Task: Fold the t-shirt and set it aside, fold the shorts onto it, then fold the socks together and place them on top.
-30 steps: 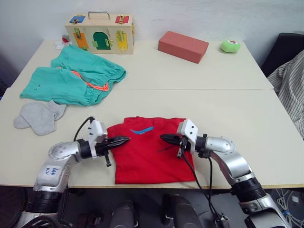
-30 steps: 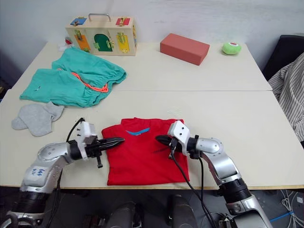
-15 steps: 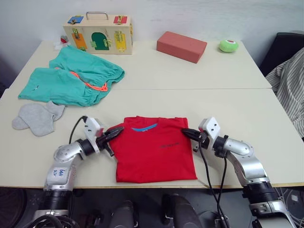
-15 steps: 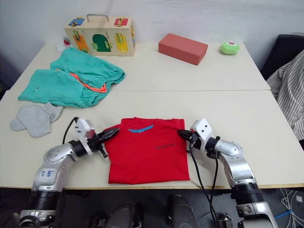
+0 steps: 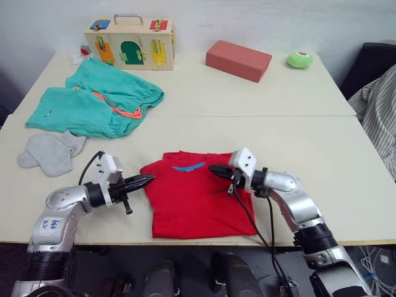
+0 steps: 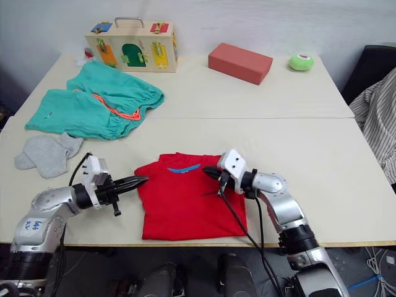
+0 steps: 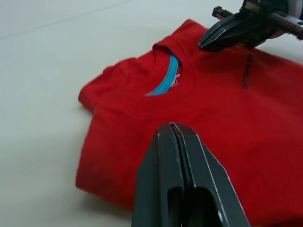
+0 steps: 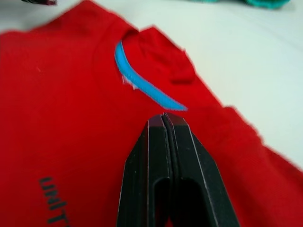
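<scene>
Right hand moved back over the t-shirt, near its collar.

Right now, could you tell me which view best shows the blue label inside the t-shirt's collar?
The right wrist view: the blue label runs large across the t-shirt's collar. The left wrist view shows it smaller; the eye views show a thin strip.

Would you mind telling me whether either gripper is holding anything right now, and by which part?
Nothing is held. The left gripper and the right gripper are both shut on nothing, poised over the folded t-shirt near its collar.
</scene>
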Robot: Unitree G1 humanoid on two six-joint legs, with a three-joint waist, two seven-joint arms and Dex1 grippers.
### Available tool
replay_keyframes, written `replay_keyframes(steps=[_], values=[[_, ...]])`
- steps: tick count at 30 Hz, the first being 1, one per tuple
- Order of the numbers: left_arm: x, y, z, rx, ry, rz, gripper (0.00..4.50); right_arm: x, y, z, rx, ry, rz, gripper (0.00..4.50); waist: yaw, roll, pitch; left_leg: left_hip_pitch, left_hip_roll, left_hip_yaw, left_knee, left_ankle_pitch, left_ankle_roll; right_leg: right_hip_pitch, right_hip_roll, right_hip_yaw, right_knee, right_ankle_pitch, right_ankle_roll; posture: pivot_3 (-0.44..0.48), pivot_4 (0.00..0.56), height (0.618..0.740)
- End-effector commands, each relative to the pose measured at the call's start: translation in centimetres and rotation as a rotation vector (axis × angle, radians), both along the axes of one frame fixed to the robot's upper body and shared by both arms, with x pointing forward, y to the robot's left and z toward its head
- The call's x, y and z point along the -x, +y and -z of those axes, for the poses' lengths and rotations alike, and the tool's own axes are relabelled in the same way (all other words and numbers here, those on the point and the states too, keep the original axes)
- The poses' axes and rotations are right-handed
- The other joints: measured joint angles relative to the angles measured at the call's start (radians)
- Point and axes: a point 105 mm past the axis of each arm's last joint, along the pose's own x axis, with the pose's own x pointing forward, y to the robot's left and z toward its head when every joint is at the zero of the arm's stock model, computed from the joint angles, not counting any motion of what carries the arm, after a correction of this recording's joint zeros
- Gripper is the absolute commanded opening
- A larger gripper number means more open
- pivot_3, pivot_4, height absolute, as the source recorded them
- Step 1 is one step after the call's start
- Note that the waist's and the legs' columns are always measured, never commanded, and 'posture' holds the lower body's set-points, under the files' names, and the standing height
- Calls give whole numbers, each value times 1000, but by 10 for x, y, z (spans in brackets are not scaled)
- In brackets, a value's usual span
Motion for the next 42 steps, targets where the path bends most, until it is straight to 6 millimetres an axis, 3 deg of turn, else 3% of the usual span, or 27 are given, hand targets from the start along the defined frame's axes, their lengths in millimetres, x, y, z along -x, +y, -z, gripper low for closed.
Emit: replay_keyframes(steps=[1, 8, 12, 14, 16, 17, 21, 23, 25, 29, 31, 33, 38, 42], values=[[-15, -6, 0, -18, -74, -40, 7, -17, -19, -6, 5, -89, 106, 0, 0, 0, 0, 0, -1, 0, 0, 0, 0, 0, -1, 0, 0, 0, 0, 0, 150, 740], [-43, -20, -3, 44, -135, -92, 7, -27, -58, -2, -65, -82, 267, 0, -3, 0, 0, 0, 1, 0, 0, 0, 0, 0, 1, 0, 1, 0, 1, 0, 150, 740], [-48, -26, 4, 10, -115, -87, 7, -25, -69, 5, -76, -57, 302, 0, -4, 0, 0, 1, 0, 1, 0, 0, 0, 0, 1, 0, 1, 0, 1, 0, 150, 740], [-49, -31, -8, 50, -146, -65, 7, -16, -70, -29, -285, -68, 250, 0, -3, 0, 0, 1, 0, 1, 0, 0, 0, 0, 1, 0, 1, 0, 1, 0, 150, 740], [-44, -34, -23, 113, -173, -22, 7, -6, -70, -48, -386, -30, 195, 0, -3, 0, 0, 0, 1, 0, 0, 0, 0, 0, 1, 0, 1, 0, 1, 0, 150, 740], [-40, -34, -28, 133, -183, 0, 0, -2, -70, -50, -373, -6, 177, 165, -3, 0, 0, 0, 1, 0, 0, 0, 0, 0, 1, 0, 1, 0, 1, 0, 150, 740], [-15, -31, -47, 106, -208, 140, 856, 27, -83, -51, -306, 262, 102, 1172, -3, 0, 0, 0, 1, -1, -1, 0, 1, 0, 1, 0, 0, 0, 1, 0, 150, 740], [4, -29, -62, 111, -223, 237, 1481, 39, -100, -41, -222, 498, 145, 1882, -5, 0, 0, 1, 1, -1, -1, 0, 0, 0, 1, 0, 0, 0, 0, 0, 150, 740], [18, -29, -70, 117, -220, 307, 2073, 48, -109, -39, -190, 628, 167, 2539, -4, 1, 0, 0, 1, -1, -1, 0, 1, 0, 0, 0, 0, 0, 0, 0, 150, 740], [48, -32, -68, 82, -152, 428, 3332, 61, -126, -14, -91, 921, 270, 3963, -5, 1, 0, 1, 2, -2, -1, -3, 5, 0, 0, 0, -1, 0, -1, 0, 150, 740], [55, -32, -62, 71, -118, 437, 3934, 62, -124, -7, -95, 997, 287, 4500, -4, 1, 0, 1, 2, -1, -2, -3, 5, 0, 1, 0, -1, -1, -1, 0, 150, 740], [64, -30, -52, 49, -109, 451, 4485, 62, -111, 0, -117, 1088, 272, 4500, -4, 0, 0, 1, 2, -2, -2, -3, 5, 0, 1, 0, -2, -1, -1, 0, 150, 740], [66, -23, -48, 58, -112, 421, 4485, 63, -70, 4, -129, 1182, 166, 4500, -8, -5, -3, 1, 4, -2, -2, -4, 4, 0, 3, 0, -3, -1, -2, 0, 150, 740], [67, -22, -49, 74, -102, 420, 4485, 62, -51, 6, -133, 1199, 127, 4500, -8, -5, -3, 1, 4, -2, -3, -4, 3, 0, 3, 0, -3, -1, -2, 0, 150, 740]])
